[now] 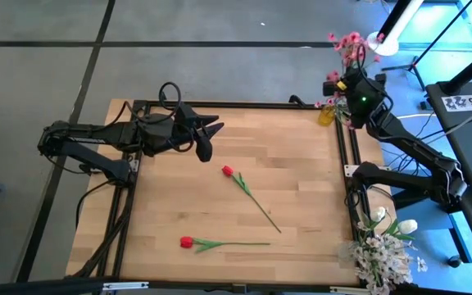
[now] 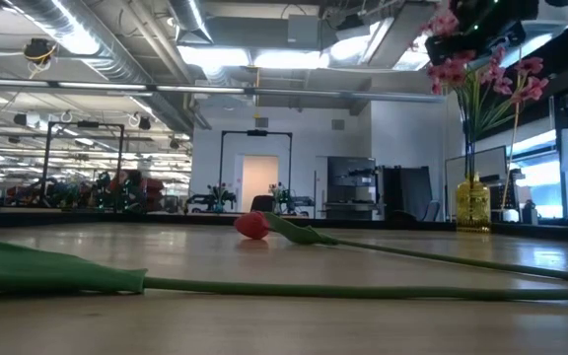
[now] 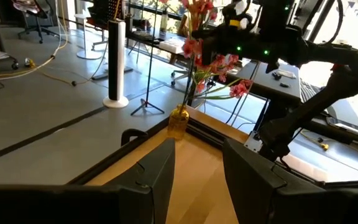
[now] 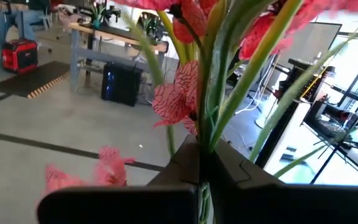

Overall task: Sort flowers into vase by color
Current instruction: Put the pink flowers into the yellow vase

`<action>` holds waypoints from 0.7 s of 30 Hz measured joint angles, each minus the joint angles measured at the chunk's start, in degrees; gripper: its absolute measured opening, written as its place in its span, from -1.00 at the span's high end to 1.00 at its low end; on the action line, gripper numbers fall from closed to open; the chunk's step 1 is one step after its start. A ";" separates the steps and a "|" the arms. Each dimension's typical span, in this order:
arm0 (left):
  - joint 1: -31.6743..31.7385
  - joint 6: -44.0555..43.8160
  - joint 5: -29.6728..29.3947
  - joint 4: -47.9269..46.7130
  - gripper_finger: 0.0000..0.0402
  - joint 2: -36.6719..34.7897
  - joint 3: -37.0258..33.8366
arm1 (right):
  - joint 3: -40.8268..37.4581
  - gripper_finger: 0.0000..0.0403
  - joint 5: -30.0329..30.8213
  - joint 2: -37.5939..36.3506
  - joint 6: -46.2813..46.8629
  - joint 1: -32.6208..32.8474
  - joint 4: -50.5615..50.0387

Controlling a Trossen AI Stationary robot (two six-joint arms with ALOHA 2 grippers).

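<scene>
- pink-blossomed green stems [image 4: 216, 106] sit clamped between the closed fingers of the right gripper [image 1: 352, 92], which hangs above the small yellow glass vase [image 1: 327, 113] at the far right corner of the pale wooden table [image 1: 301, 213].
- that vase already carries a spray of pink blossoms [image 2: 481, 69], seen standing upright in the low view.
- left gripper [image 1: 205, 135] hovers over the far left part of the table, well apart from the yellow vase, its two dark fingers [image 3: 157, 171] standing apart with nothing between them.
- a red tulip on a thin green stem [image 1: 248, 192] lies flat near the table's middle, its head toward the far edge, well away from the yellow vase.
- a second red tulip [image 1: 215, 242] lies flat nearer the front edge, head pointing left, farther still from the vase.
- white tulips and tiny white blossoms [image 1: 383, 246] bunch together just off the front right corner of the table, on the same side as the yellow vase.
</scene>
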 joint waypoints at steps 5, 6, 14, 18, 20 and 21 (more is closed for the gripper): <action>-0.01 -0.04 0.05 0.00 0.35 -0.02 0.00 | -0.26 0.95 0.21 -0.29 -1.31 -0.07 3.48; -0.01 -0.04 0.09 0.00 0.35 0.00 0.00 | -0.26 0.95 0.69 -0.47 -2.74 -0.07 4.92; -0.01 0.00 0.12 0.02 0.35 -0.02 0.00 | -0.94 0.95 2.47 -0.51 -3.67 -0.12 4.81; -0.01 0.20 0.12 0.04 0.35 -0.01 0.00 | -2.82 0.94 2.27 -0.48 -1.00 -0.07 3.57; -0.01 0.21 0.13 0.07 0.35 0.00 0.00 | -2.91 0.94 1.28 -0.30 0.04 -0.07 2.77; -0.01 0.22 0.12 0.09 0.35 -0.01 0.00 | -2.91 0.94 0.64 -0.09 0.12 -0.07 2.46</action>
